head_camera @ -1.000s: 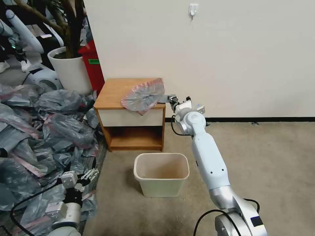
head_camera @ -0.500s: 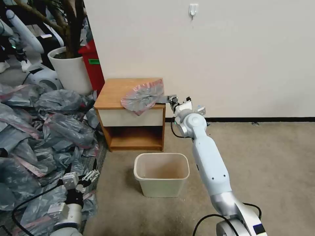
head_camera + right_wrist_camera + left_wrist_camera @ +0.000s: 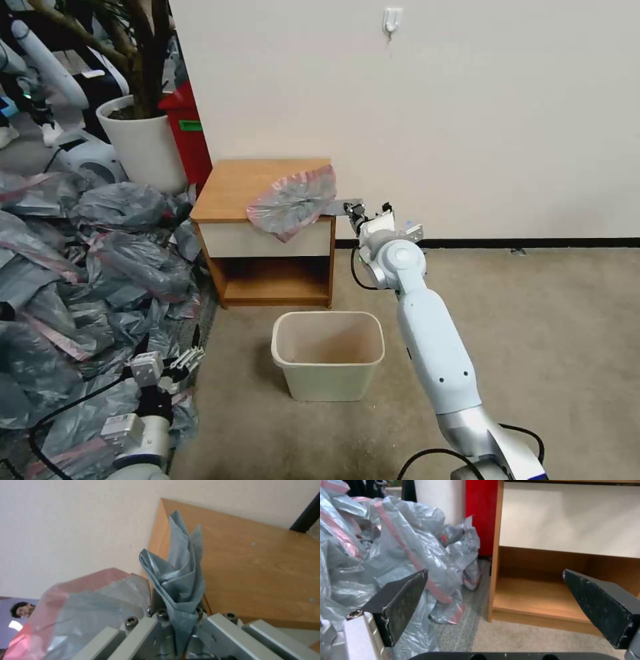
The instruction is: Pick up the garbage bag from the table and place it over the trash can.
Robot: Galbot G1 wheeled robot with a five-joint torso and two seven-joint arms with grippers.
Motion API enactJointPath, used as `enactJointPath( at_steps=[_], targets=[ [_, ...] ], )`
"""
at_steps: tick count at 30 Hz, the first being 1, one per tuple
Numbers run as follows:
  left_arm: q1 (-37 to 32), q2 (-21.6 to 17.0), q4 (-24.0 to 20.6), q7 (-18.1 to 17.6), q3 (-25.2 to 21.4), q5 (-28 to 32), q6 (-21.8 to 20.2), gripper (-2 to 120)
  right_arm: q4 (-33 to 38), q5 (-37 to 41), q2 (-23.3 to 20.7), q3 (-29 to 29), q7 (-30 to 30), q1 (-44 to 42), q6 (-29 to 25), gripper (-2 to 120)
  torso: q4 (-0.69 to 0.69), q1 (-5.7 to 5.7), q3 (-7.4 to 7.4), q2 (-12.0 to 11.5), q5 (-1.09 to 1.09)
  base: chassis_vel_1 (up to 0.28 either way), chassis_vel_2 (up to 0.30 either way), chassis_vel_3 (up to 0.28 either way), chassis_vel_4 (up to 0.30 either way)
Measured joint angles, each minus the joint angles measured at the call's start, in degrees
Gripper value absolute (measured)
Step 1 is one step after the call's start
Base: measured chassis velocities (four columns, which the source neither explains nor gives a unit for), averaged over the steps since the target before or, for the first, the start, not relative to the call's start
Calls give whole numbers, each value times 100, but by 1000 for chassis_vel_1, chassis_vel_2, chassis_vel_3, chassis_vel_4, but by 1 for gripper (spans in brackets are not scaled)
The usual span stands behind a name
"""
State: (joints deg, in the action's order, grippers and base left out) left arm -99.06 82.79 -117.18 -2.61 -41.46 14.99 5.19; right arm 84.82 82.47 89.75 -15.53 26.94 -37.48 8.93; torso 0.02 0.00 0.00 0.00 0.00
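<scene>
The garbage bag [image 3: 290, 202], grey and crinkly with a pink-red band, lies on the right part of the table [image 3: 230, 183] and hangs over its front edge. My right gripper [image 3: 349, 207] reaches in from the table's right side and is shut on a bunched grey corner of the bag [image 3: 180, 585], seen close up in the right wrist view. The cream-white trash can [image 3: 328, 355] stands on the floor in front of the table. My left gripper [image 3: 185, 358] hangs low at the left beside the bag heap, its black fingers [image 3: 400, 597] spread wide with nothing between them.
A large heap of grey bags [image 3: 73, 267] covers the floor on the left. A white planter [image 3: 143, 143] and a tall red bin [image 3: 190, 133] stand behind the table's left side. Bare carpet stretches to the right, with a wall behind.
My right gripper has drawn slightly right, away from the table, tugging the bag's corner with it; the bag has shifted a little toward the right edge. The left arm barely moved.
</scene>
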Motion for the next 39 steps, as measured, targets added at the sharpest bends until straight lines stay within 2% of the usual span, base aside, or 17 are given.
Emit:
enactJointPath(
  at_steps=[6, 9, 11, 14, 15, 19, 20, 23, 27, 39],
  targets=[
    [44, -35, 65, -5, 3, 6, 6, 100, 634, -17, -244, 113, 13, -389, 1, 0, -2, 0, 0, 0, 0, 0, 0, 0, 0],
    [95, -52, 114, -8, 39, 8, 11, 100, 1510, 4, -479, 201, 112, -935, 56, 0, -2, 0, 0, 0, -2, 0, 0, 0, 0],
    [105, -55, 127, -8, 50, 8, 11, 100, 1666, 7, -521, 234, 137, -1073, 72, 0, -3, 0, 0, 0, -1, 0, 0, 0, 0],
    [158, -50, 162, -8, 83, 8, 13, 100, 2390, -17, -598, 393, 259, -1899, 118, 0, -3, 0, 0, 0, 0, 0, 0, 0, 0],
    [158, -50, 162, -8, 83, 8, 13, 100, 2390, -17, -598, 393, 259, -1899, 118, 0, -3, 0, 0, 0, 0, 0, 0, 0, 0],
    [191, -11, 174, -6, 119, -2, 15, 100, 2952, -297, -517, 774, 371, -2813, 142, 0, -2, 0, -1, 1, 0, 0, 0, 0, 0],
    [191, -11, 174, -6, 119, -2, 15, 100, 2952, -297, -517, 774, 371, -2813, 142, 0, -2, 0, -1, 1, 0, 0, 0, 0, 0],
    [183, 37, 176, -1, 130, -29, 39, 100, 3112, -755, -366, 1155, 365, -3512, 128, 0, -1, 0, -1, 1, 0, 0, 0, 0, 0],
    [148, 59, 175, 1, 123, -40, 98, 100, 3046, -1104, -359, 1330, 315, -3831, 63, 0, -2, 0, 0, 1, 0, 0, 0, 0, 0],
    [85, 95, 166, 4, 138, -61, 196, 100, 2675, -2017, -508, 1510, 181, -4012, -175, 0, -2, 0, 0, 1, 0, 0, 0, 0, 0]
  ],
)
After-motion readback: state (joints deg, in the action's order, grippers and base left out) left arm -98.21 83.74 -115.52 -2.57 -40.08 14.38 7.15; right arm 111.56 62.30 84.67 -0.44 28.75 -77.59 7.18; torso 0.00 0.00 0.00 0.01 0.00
